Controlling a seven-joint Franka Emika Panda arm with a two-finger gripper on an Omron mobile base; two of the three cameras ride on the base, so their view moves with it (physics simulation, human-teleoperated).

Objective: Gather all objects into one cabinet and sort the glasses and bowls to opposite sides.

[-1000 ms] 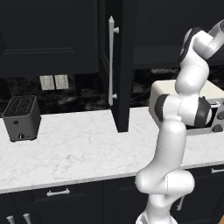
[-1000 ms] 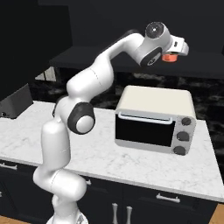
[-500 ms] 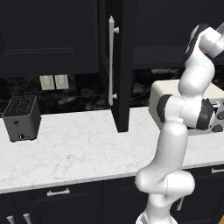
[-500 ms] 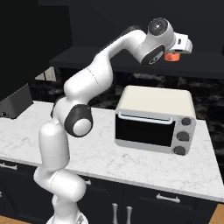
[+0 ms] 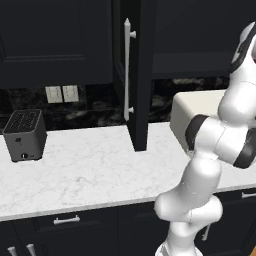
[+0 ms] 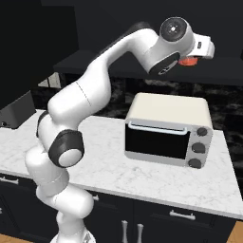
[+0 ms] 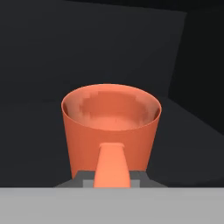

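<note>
Hand point(image 6: 195, 59): closed on the handle of an orange mug point(image 7: 111, 131); I see the handle run straight down between the dark tips, and the cup sits upright with its open mouth up.

Mug position: carried high at the end of my arm, above the toaster oven point(image 6: 167, 129) and level with the dark shelf point(image 6: 223, 76) of the open cabinet behind it.

Change over the last second: the arm has swung further right and drawn back; the mug now sits farther from the cabinet opening than it did.

Meaning for the task: I judge this as mid-transfer, one glass going into the gathering cabinet; release not yet made.

Desk point(image 5: 90, 170): white marble, carries a black toaster point(image 5: 25, 135) at the left.

Cabinet door point(image 5: 140, 75): stands open edge-on, white bar handle point(image 5: 127, 70) showing.

Far: black interior wall beyond the mug; contents too dark to tell.
</note>
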